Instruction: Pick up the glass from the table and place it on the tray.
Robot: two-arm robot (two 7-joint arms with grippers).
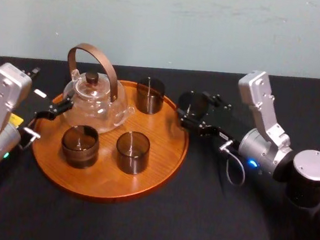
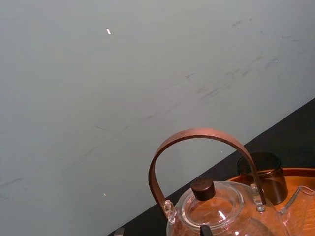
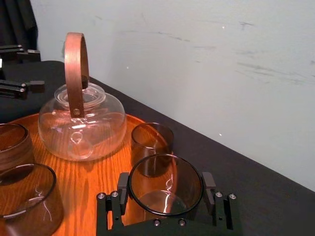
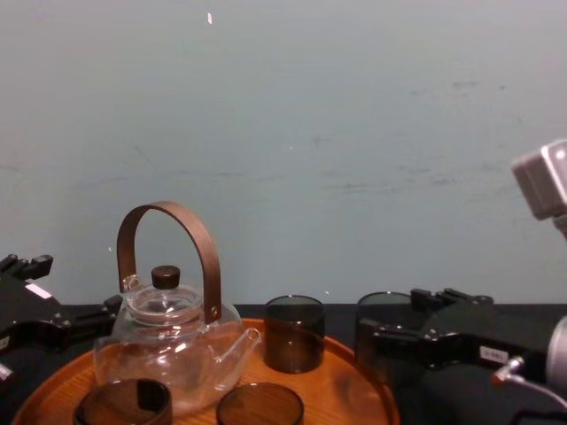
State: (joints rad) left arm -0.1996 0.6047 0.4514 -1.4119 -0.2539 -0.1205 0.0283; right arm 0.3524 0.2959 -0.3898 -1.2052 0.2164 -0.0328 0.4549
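Over the black table (image 1: 195,225), just beside the tray (image 1: 103,178), the right hand (image 3: 166,189) pinches the glass (image 3: 162,202)

At lower right of the chest view my right gripper (image 4: 388,320) crosses the held glass (image 4: 379,308). Its base is covered, so I can't tell whether it touches the table (image 1: 138,226). That view's lower edge cuts off the tray (image 4: 350,376), the near-left glass (image 4: 124,407) and the near-right glass (image 4: 260,405). In the head view, centre right, the held glass blurs into black — outline lost.
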